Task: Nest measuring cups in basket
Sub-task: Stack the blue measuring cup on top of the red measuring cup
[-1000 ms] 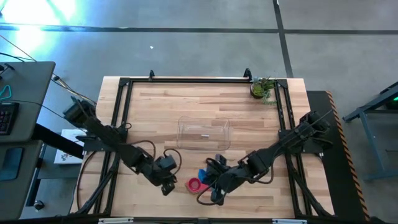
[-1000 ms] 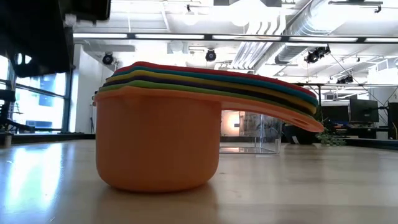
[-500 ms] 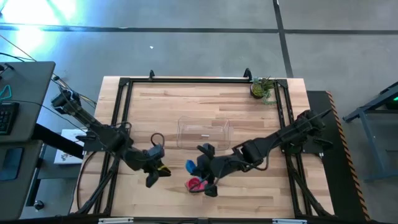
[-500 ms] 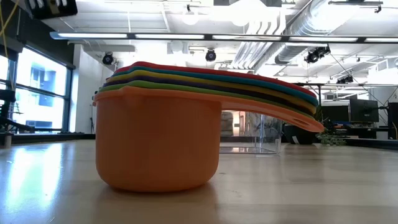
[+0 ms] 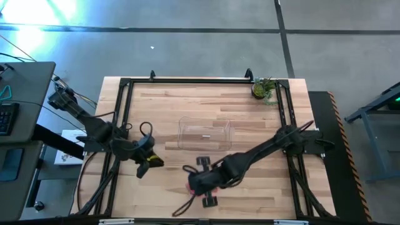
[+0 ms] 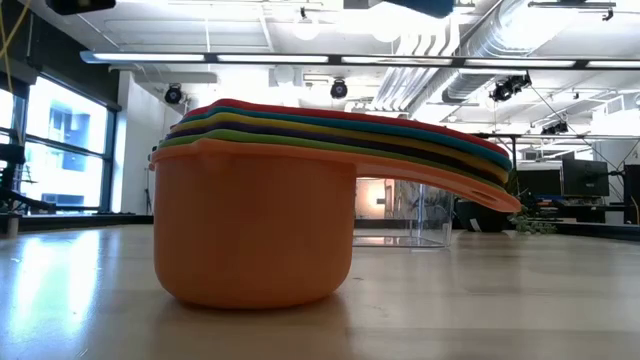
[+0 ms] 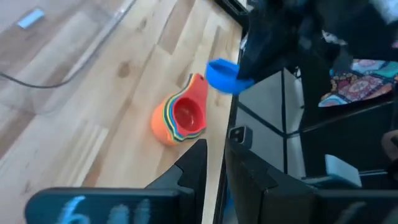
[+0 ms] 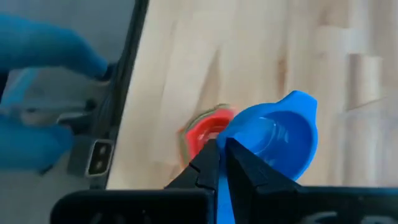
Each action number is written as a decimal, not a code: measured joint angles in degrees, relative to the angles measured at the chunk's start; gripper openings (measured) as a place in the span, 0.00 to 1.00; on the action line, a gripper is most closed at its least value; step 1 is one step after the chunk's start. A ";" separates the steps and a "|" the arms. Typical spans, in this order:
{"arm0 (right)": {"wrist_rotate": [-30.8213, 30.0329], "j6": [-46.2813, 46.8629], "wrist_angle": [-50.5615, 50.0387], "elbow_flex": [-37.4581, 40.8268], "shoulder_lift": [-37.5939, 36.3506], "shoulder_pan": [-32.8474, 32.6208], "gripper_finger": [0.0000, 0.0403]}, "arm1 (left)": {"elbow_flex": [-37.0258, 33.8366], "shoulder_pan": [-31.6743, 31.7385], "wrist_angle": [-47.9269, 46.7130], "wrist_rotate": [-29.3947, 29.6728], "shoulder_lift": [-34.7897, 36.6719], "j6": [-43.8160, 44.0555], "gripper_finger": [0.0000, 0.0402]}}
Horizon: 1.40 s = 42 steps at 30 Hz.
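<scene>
A: Carrying the blue cup [image 8: 273, 140] by its handle, the right gripper [image 8: 219, 163] has its fingers closed on it and holds it above the nested stack [image 7: 181, 117], which sits on the counter [image 5: 250, 119] near the front edge.

B: So which step is this?

A: By my reading, adding the last cup: 6 colours show already stacked in the low view, coral outermost, and blue is the 7th.

B: And the basket [image 5: 205, 134]?

A: Clear, holding no cups, just behind the stack toward mid-counter.

B: The left gripper [image 5: 147, 161]?

A: It waits off to the left, its fingers close together and holding nothing.

B: Next?

A: Centre blue over the red innermost cup, lower, release; afterwards the whole stack needs lifting into the basket.
</scene>
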<state>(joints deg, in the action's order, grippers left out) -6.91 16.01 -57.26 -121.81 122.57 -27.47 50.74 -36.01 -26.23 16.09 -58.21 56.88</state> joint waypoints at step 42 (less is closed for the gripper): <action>6.55 -7.52 -8.46 -11.18 14.63 -0.25 0.01 | -0.24 0.00 -3.99 4.32 1.00 1.54 0.13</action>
<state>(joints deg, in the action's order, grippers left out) -0.36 8.49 -65.72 -132.99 137.21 -27.73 50.50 -36.01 -30.22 20.41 -57.21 58.41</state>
